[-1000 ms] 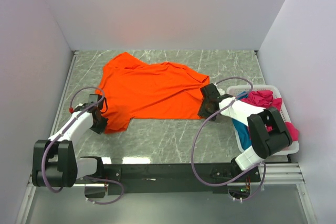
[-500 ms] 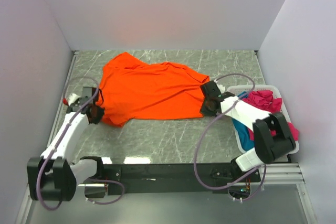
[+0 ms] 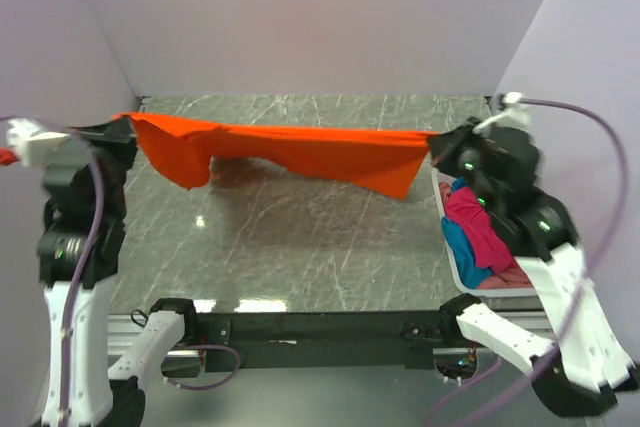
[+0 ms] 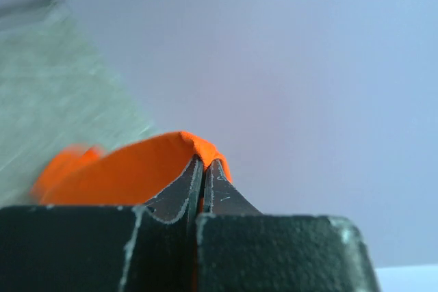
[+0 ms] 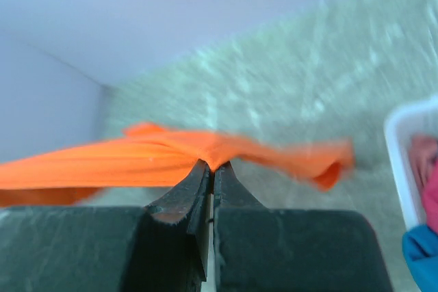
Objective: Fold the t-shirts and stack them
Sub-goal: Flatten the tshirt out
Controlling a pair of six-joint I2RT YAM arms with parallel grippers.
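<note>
The bright orange t-shirt (image 3: 300, 152) hangs stretched in the air above the table, between both raised arms. At its left end my left gripper (image 3: 128, 122) is shut on it; the left wrist view shows orange cloth (image 4: 130, 169) pinched at the tips of my left gripper (image 4: 204, 162). My right gripper (image 3: 437, 139) is shut on the shirt's right end, and in the right wrist view my right gripper (image 5: 211, 166) pinches the orange band (image 5: 102, 162). More t-shirts, magenta-pink (image 3: 485, 227) and teal-blue (image 3: 458, 242), lie in the white basket (image 3: 455, 269).
The grey marbled table (image 3: 300, 247) lies below the hanging shirt. Pale walls stand on the left, back and right. The white basket's corner (image 5: 400, 155) shows at the right edge of the right wrist view, with pink and teal cloth inside.
Both arms have risen and spread apart, lifting the orange shirt off the table and stretching it out. The right gripper has shut on the shirt's right edge.
</note>
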